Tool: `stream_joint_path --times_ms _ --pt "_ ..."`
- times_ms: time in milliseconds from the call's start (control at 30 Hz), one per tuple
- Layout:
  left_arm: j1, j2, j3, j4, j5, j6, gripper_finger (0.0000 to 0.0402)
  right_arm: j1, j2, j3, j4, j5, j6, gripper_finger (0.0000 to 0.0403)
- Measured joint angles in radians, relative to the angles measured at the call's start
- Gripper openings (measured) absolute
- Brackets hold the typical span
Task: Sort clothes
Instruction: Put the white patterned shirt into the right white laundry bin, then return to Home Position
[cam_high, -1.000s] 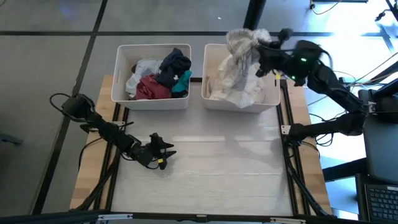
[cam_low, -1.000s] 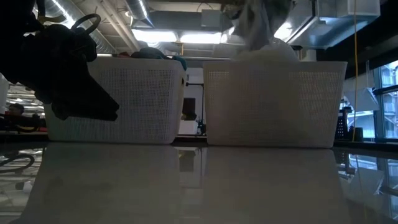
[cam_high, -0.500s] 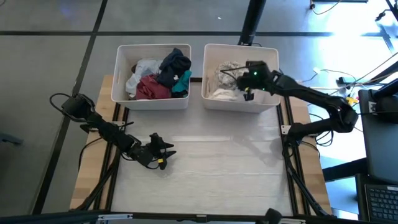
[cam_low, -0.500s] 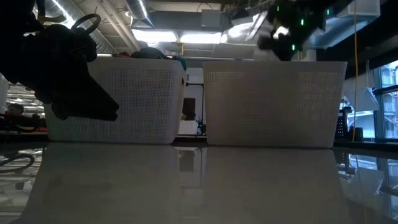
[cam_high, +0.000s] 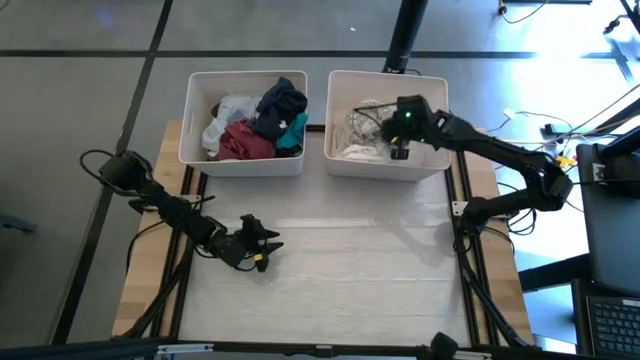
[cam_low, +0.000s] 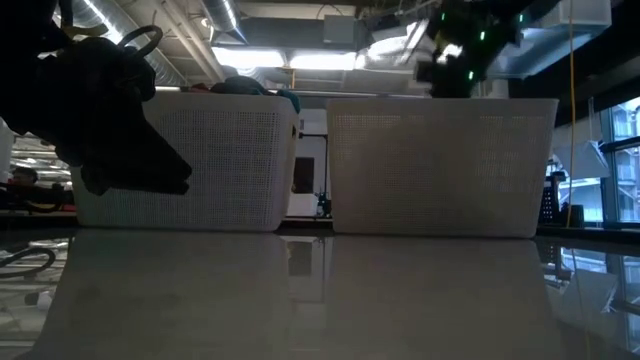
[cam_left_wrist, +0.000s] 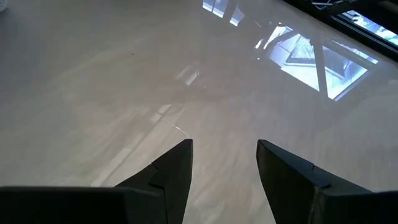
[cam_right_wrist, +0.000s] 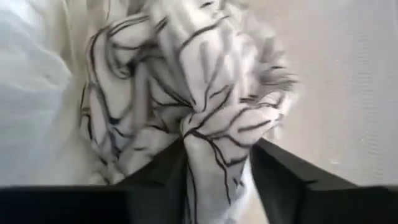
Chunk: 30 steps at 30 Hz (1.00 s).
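While the right gripper lets go of the black-patterned white garment down inside the right bin, the limp, light cloth looks best held by a bunched fold, and the left gripper waits open over the table.

One cam looks straight down, one sits at tabletop level; both catch the two bins. Wrist cams are super close-up.

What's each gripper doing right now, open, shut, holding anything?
Left gripper: open, empty, over the table.
Right gripper: opening, letting go of the black-patterned white garment, inside the right bin.
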Motion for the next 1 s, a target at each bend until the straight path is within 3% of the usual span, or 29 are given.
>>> stream_joint_path --times_ms 267,467,633,800,1000 --pt "0.013 -0.020 0.000 0.002 0.012 0.088 0.0169 0.001 -0.063 0.324 -0.455 -0.074 0.054 0.0256" --pt "0.047 -0.134 0.000 0.003 0.087 0.298 0.0169 0.071 -0.175 0.353 -0.510 -0.259 0.131 0.0275" --pt "0.060 -0.271 0.000 -0.013 0.151 0.505 0.0149 0.233 -0.301 0.233 -0.453 -0.341 0.191 0.0275" --pt "0.102 -0.392 -0.014 -0.043 0.225 0.663 0.0099 0.412 -0.465 -0.002 -0.245 -0.349 0.281 0.0275" --pt "0.246 -0.536 -0.111 -0.040 0.387 0.685 0.0034 0.593 -0.622 -0.311 0.029 -0.366 0.402 0.0275"
